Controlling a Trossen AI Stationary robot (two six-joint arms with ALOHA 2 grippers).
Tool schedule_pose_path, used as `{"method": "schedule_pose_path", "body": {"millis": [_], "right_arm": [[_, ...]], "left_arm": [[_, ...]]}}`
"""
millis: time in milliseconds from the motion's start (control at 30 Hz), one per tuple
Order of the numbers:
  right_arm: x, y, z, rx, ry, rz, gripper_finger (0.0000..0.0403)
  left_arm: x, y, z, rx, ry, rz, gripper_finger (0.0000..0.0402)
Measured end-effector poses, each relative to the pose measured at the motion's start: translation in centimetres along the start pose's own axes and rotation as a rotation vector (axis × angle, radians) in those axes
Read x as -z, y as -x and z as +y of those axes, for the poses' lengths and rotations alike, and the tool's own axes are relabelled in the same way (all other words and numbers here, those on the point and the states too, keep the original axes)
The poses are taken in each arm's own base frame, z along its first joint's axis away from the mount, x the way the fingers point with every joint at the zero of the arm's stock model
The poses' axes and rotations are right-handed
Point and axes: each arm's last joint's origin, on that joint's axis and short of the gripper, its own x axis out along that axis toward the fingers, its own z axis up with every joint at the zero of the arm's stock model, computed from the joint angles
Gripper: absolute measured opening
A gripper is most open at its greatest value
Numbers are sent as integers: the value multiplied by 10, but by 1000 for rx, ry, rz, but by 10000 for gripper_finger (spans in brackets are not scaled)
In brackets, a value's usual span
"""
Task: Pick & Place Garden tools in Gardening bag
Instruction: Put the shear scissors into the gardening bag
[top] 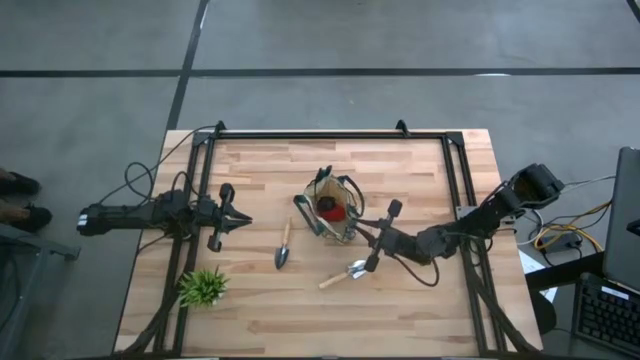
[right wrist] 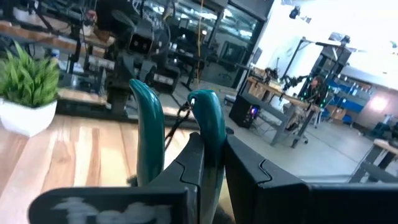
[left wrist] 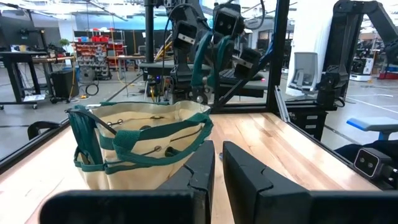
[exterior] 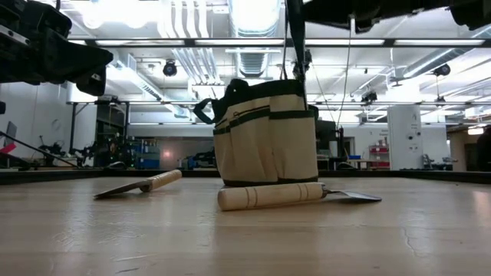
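The tan gardening bag (top: 330, 212) with green trim stands upright on its base at the table's middle, a red rounded item (top: 330, 208) inside it. It also shows in the low view (exterior: 267, 134) and the left wrist view (left wrist: 140, 146). One wooden-handled trowel (top: 284, 246) lies flat left of the bag, another (top: 345, 272) lies near its front right. My right gripper (top: 364, 232) is at the bag's right side, shut on green-handled pruning shears. My left gripper (top: 243, 222) hovers left of the bag, shut and empty. The pruning shears show plainly. My right gripper pinches the pruning shears between its two fingers, their green handles standing up past the fingertips. The fingers come about level from the table's right side. The shears are held up (left wrist: 200, 59) above the bag, whose base stays on the table.
A small leafy green plant (top: 204, 287) in a white pot stands near the table's front left corner and shows in the right wrist view (right wrist: 28, 81). A black frame (top: 330, 133) runs round the table's far and side edges. Bare wood lies along the near edge.
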Motion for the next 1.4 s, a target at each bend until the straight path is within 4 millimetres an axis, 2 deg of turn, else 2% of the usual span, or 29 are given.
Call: {"method": "schedule_pose_path", "body": {"millis": [133, 367, 700, 1133, 1400], "right_arm": [[11, 1, 1, -3, -1, 20, 32], [19, 5, -1, 5, 0, 30, 32], [10, 17, 5, 24, 1, -6, 32], [8, 30, 13, 34, 23, 4, 31], [12, 35, 15, -17, 110, -5, 31]], "left_arm": [[0, 0, 0, 0, 0, 1, 37], [0, 0, 0, 0, 0, -1, 37], [0, 0, 0, 0, 0, 0, 37], [0, 0, 0, 0, 0, 0, 37], [0, 0, 0, 0, 0, 0, 37]]}}
